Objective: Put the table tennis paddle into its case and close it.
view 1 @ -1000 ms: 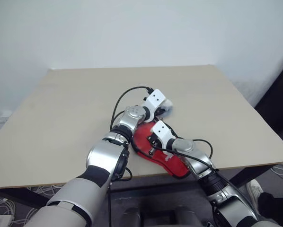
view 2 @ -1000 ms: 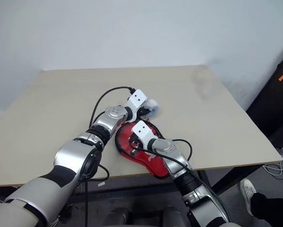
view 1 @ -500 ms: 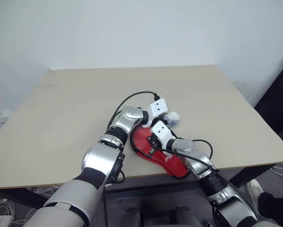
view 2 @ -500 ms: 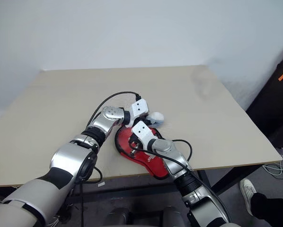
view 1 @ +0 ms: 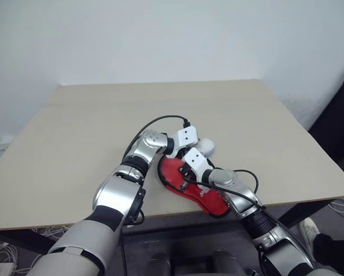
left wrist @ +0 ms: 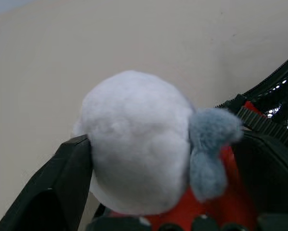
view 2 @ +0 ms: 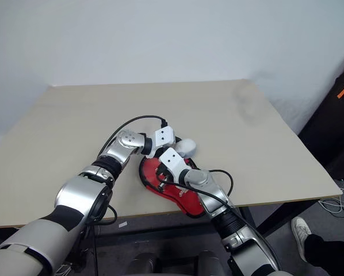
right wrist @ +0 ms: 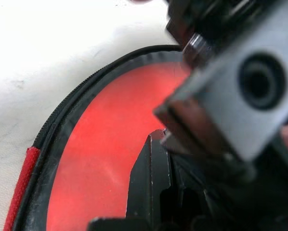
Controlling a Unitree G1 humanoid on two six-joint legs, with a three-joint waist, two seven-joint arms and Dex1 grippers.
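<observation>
Pale bench (view 1: 74,144) under a white wall (view 1: 160,40), with all the work near its front edge. From the left, the left hand (left wrist: 165,144) reaches across to the far rim of the case (view 1: 173,173). Within the last second it has swung round that rim and spread its fingers wide. The white fluffy pompom (view 2: 185,146), probably the zip pull, now sits loose between them rather than pinched. It has shifted a little along the rim, so I judge one pull of the zip is done and a fresh grip is needed. Just right of it, the right hand (right wrist: 152,147) is clenched with nothing between its fingers, bearing down on the case's red face. The table tennis paddle (right wrist: 110,144) lies inside the case, hidden behind that face. How much zip remains undone I cannot tell.
</observation>
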